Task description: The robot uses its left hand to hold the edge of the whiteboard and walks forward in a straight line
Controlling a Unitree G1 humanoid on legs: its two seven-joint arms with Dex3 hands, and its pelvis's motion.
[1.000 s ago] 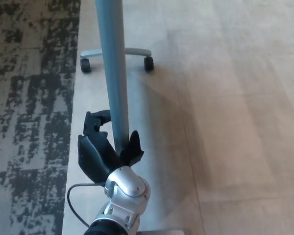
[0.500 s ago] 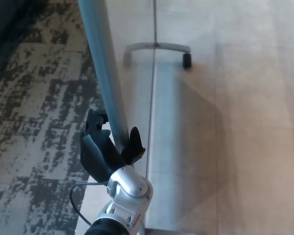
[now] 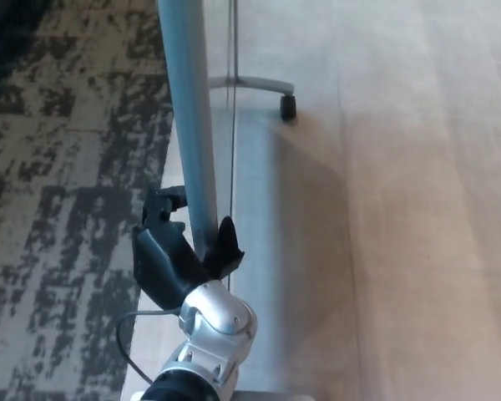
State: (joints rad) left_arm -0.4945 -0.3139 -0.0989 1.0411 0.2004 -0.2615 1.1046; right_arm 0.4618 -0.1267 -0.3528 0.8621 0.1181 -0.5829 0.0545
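One left hand (image 3: pixel 169 259) around whiteboard edge (image 3: pixel 188 117)

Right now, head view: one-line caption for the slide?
G1's left hand grips the grey whiteboard edge where patterned carpet meets pale floor, one caster ahead.
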